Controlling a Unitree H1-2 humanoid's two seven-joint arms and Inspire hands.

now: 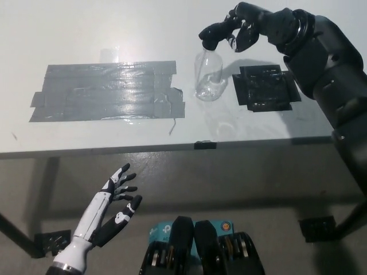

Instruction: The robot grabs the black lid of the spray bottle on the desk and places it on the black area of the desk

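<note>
A clear plastic spray bottle [209,77] stands upright on the white desk [114,28], between two taped patches. Its black lid [211,43] sits at the bottle's neck, and my black right hand [229,31] reaches in from the right with its fingers closed around that lid. The black area [266,87] is a small square of black tape just right of the bottle, under my right forearm. My white left hand [114,203] rests open below the desk's front edge at the lower left.
A large grey tape patch [109,91] covers the desk left of the bottle. The desk's front edge [172,148] runs across the middle of the picture, with floor below it. A black desk foot [317,228] sits at the lower right.
</note>
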